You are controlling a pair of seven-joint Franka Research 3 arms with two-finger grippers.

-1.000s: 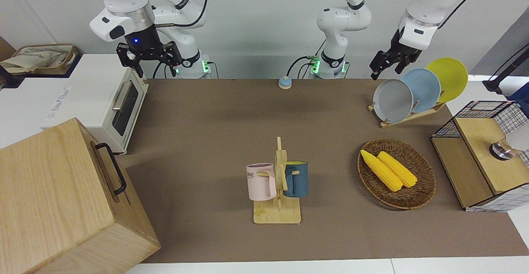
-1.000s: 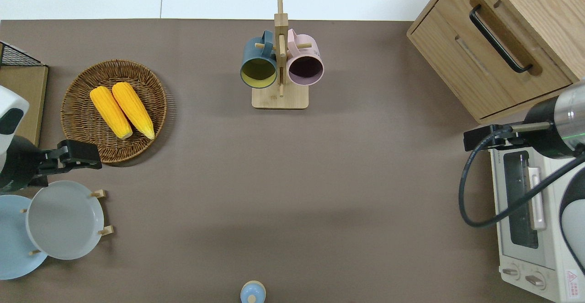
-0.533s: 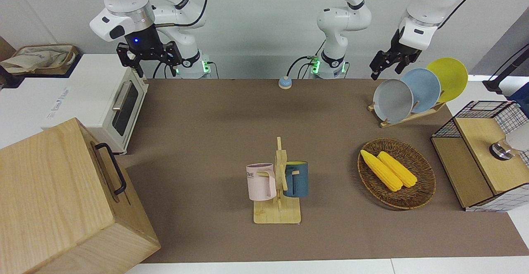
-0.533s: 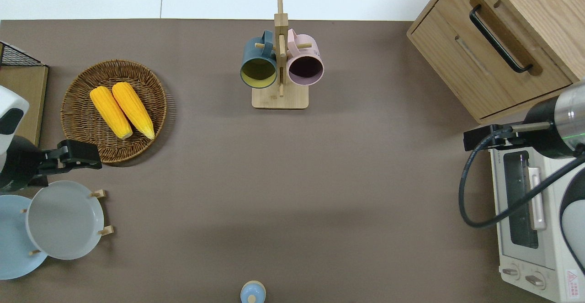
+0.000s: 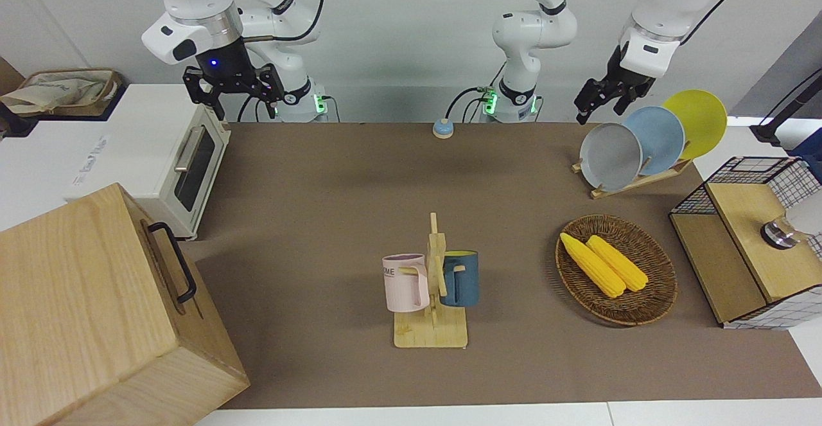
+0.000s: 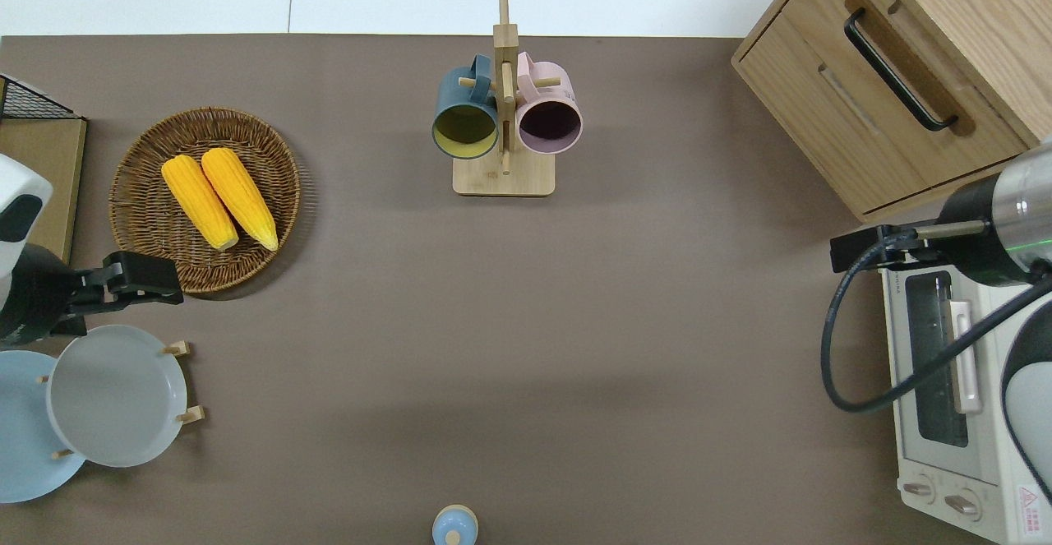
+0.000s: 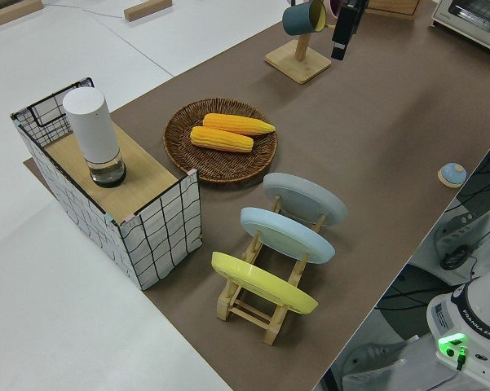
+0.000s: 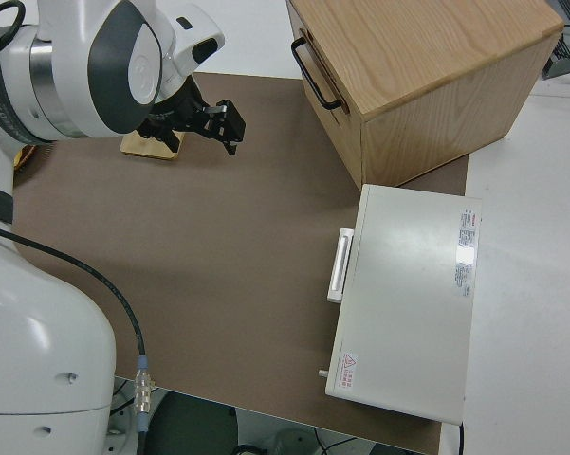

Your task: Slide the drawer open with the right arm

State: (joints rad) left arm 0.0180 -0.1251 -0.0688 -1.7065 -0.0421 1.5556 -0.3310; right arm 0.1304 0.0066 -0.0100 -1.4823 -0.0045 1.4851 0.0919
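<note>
The drawer is the upper one in the pale wooden box at the right arm's end of the table. It looks shut, and its black bar handle also shows in the front view and the right side view. My right gripper, with its blue light on, is open and empty. In the overhead view my right gripper hangs over the table beside the toaster oven's corner, clear of the box. It also shows in the right side view. My left arm is parked.
A white toaster oven stands next to the box, nearer to the robots. A wooden mug rack with two mugs stands mid-table. A wicker basket with corn, a plate rack and a wire-mesh shelf are at the left arm's end.
My right gripper has stayed where it was. Nothing has moved.
</note>
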